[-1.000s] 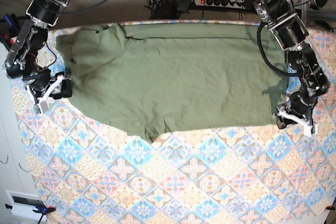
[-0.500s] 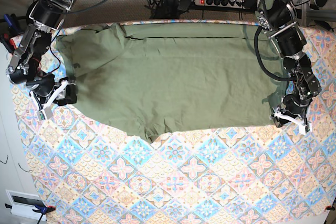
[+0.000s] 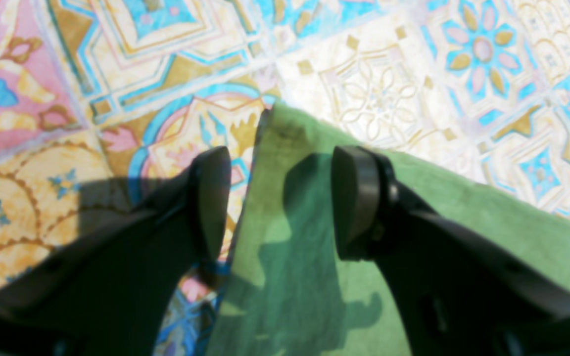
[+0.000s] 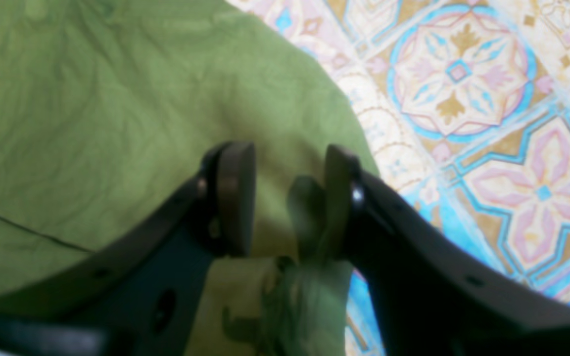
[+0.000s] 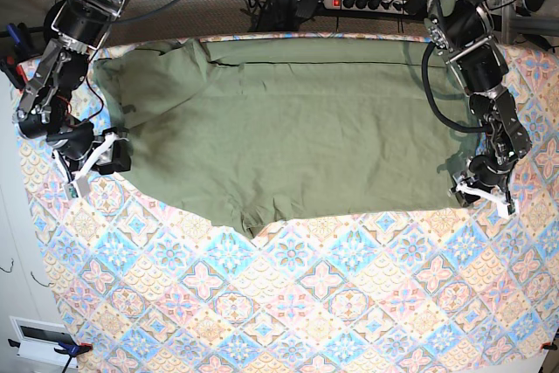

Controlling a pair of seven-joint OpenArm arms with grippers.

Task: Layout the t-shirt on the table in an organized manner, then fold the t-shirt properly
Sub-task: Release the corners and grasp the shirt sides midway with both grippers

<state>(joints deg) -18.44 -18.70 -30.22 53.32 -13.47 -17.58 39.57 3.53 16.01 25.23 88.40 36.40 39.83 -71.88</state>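
T-shirt (image 5: 297, 128) flat on table (image 5: 332, 303) — open grippers at both ends

The t-shirt (image 5: 297, 128) lies spread across the table (image 5: 332, 303), a hand at each side.

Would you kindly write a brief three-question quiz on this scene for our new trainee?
1. True or false: the t-shirt lies spread flat on the table.
2. Where does the left gripper stand? A) over the middle of the shirt B) astride a corner of the shirt's edge C) off the table
3. Fill in: the fingers of the right gripper are ____, with green cloth seen between them.

Key: 1 true; 2 B; 3 apart
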